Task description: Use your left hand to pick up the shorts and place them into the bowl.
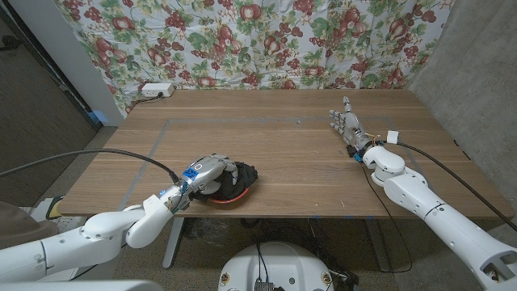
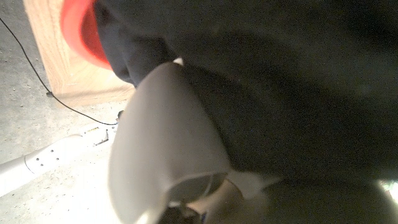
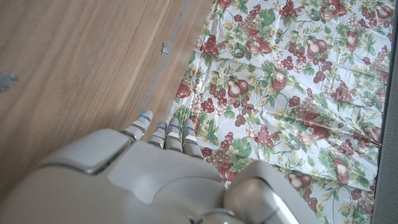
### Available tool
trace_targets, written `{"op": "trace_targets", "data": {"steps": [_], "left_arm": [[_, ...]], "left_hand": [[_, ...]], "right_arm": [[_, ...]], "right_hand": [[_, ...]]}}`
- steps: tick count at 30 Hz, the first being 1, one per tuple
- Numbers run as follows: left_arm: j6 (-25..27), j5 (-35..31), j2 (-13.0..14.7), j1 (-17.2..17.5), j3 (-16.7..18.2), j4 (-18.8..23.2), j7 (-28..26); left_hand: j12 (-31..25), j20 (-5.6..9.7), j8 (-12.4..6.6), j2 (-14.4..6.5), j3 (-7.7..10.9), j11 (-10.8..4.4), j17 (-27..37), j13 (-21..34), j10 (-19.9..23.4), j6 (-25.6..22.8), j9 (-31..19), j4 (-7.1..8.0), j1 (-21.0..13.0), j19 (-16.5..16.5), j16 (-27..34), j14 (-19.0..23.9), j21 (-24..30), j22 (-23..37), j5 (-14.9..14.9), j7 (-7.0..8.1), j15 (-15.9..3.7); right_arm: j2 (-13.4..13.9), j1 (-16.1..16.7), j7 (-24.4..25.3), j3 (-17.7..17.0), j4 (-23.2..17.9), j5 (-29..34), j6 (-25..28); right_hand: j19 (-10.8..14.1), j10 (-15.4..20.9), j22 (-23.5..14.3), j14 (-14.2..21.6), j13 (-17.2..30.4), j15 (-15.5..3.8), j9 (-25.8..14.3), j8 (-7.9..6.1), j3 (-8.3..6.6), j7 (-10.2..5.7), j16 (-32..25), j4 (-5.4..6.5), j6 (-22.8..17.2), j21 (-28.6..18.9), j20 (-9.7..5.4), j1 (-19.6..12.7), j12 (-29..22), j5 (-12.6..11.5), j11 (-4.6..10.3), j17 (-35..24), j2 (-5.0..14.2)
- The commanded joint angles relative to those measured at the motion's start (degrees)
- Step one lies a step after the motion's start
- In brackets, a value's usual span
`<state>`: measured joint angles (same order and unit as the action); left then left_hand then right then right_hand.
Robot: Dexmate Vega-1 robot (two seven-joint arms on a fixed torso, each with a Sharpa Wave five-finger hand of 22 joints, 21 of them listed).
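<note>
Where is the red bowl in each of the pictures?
Head view: the red bowl sits near the table's front edge, left of middle, under the left hand and the dark shorts.
Left wrist view: a red piece of its rim shows in the upper left corner, beside the shorts.
Right wrist view: the bowl is not in it.
Shared landmark: the wooden table.

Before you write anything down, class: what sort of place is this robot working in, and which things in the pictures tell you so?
Probably a makeshift lab or test room, not a home. A bare wooden table stands against a fruit-print cloth backdrop, cables trail across the floor, and a grey concrete wall stands on the robot's right.
</note>
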<state>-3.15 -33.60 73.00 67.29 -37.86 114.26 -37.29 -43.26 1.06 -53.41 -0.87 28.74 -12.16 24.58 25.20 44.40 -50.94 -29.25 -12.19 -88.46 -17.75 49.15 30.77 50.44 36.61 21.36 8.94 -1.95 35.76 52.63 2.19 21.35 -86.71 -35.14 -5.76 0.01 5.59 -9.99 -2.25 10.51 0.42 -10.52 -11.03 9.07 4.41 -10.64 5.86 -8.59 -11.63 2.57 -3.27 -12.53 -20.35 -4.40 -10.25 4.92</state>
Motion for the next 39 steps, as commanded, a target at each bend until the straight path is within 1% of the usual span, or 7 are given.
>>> {"op": "trace_targets", "data": {"steps": [1,7,10,17,18,25,39], "left_arm": [[1.1,-0.5,0.8,0.6,-0.5,0.3,-0.3],[1.2,-0.4,1.0,0.7,-0.5,0.4,-0.9],[1.1,-0.1,1.2,0.9,-0.2,0.9,-1.6],[2.3,-0.1,1.5,1.3,0.2,1.9,-2.6],[2.4,0.1,1.6,1.4,0.2,2.1,-2.6],[2.8,0.6,1.9,1.6,0.4,2.5,-2.5],[1.9,2.4,1.5,0.8,0.8,2.8,-1.4]], "left_hand": [[1.9,2.88,0.8,-0.2,5.91,0.02,3.2,-1.0,-1.4,0.1,0.5,3.41,3.6,1.8,-5.7,3.1,-1.6,1.3,-2.8,0.59,-11.3],[5.7,1.75,2.47,3.2,10.07,-0.05,-0.6,-3.2,-4.1,0.6,2.1,3.46,9.7,2.9,-14.0,2.5,-2.2,-2.5,-9.2,1.12,-10.89],[10.4,3.16,4.96,6.6,15.0,-0.1,-3.4,-6.4,-8.2,2.4,3.8,4.05,16.7,2.8,-20.7,-1.2,-4.4,-7.3,-10.3,1.94,-10.8],[14.7,5.94,9.03,9.4,18.42,-0.03,-5.5,-9.1,-12.7,6.5,6.3,3.28,21.2,3.8,-26.2,-5.0,-6.4,-12.1,-10.1,2.42,-10.87],[16.8,6.94,11.22,9.9,19.7,-0.07,-6.7,-10.7,-14.3,7.6,8.2,3.11,23.9,3.5,-28.7,-5.9,-7.2,-15.4,-10.0,3.13,-10.91],[20.9,7.93,16.1,10.6,22.67,-0.06,-9.1,-13.0,-14.5,8.3,12.6,2.32,29.6,3.3,-34.6,-6.8,-10.2,-25.5,-9.9,3.56,-10.88],[27.2,6.36,24.38,10.9,26.63,0.05,-11.2,-13.0,-18.3,14.8,16.1,2.91,44.6,3.2,-37.7,-9.8,-17.4,-25.7,-8.8,3.64,-10.61]], "right_arm": [[0.0,0.0,0.0,0.0,-0.2,-0.3,0.1],[0.0,0.1,-0.1,0.0,-0.1,-0.2,-0.2],[0.0,0.2,0.0,0.0,-0.3,-0.1,-0.3],[0.2,0.7,0.1,-0.1,-0.7,-0.1,-0.5],[0.2,0.8,0.1,-0.1,-0.7,0.1,-0.7],[0.6,1.4,0.2,-0.4,-1.1,0.0,-0.9],[0.9,2.1,0.3,-0.9,-1.4,-0.4,-1.4]], "right_hand": [[-0.2,0.2,-0.3,-0.6,0.2,-0.06,-0.1,0.07,-0.27,0.21,0.1,-0.08,-0.4,0.4,-0.11,-0.4,0.1,0.1,-0.38,-0.1,0.77],[-0.2,0.2,-0.3,-0.6,0.2,-0.06,-0.1,0.07,-0.29,0.21,0.1,-0.08,-0.4,0.4,-0.12,-0.4,0.1,0.1,-0.42,-0.1,0.78],[-0.2,0.2,-0.3,-0.6,0.2,-0.05,-0.1,0.06,-0.3,0.2,0.1,-0.08,-0.4,0.4,-0.11,-0.4,0.1,0.1,-0.45,-0.1,0.78],[-0.2,0.2,-0.3,-0.6,0.2,-0.06,-0.1,0.06,-0.33,0.17,0.1,-0.08,-0.4,0.4,-0.11,-0.4,0.1,0.1,-0.32,-0.1,0.78],[-0.2,0.2,-0.3,-0.6,0.2,-0.06,-0.1,0.06,-0.33,0.17,0.1,-0.09,-0.4,0.4,-0.11,-0.4,0.1,0.1,-0.25,-0.1,0.78],[-0.2,0.2,-0.3,-0.6,0.2,-0.07,-0.1,0.07,-0.35,0.15,0.1,-0.09,-0.4,0.4,-0.11,-0.4,0.1,0.1,-0.31,-0.1,0.78],[-0.1,0.3,-0.3,-0.5,0.2,-0.12,-0.1,0.07,-0.38,0.18,0.1,-0.09,-0.4,0.4,-0.09,-0.4,0.1,0.2,-0.35,-0.1,0.78]]}}
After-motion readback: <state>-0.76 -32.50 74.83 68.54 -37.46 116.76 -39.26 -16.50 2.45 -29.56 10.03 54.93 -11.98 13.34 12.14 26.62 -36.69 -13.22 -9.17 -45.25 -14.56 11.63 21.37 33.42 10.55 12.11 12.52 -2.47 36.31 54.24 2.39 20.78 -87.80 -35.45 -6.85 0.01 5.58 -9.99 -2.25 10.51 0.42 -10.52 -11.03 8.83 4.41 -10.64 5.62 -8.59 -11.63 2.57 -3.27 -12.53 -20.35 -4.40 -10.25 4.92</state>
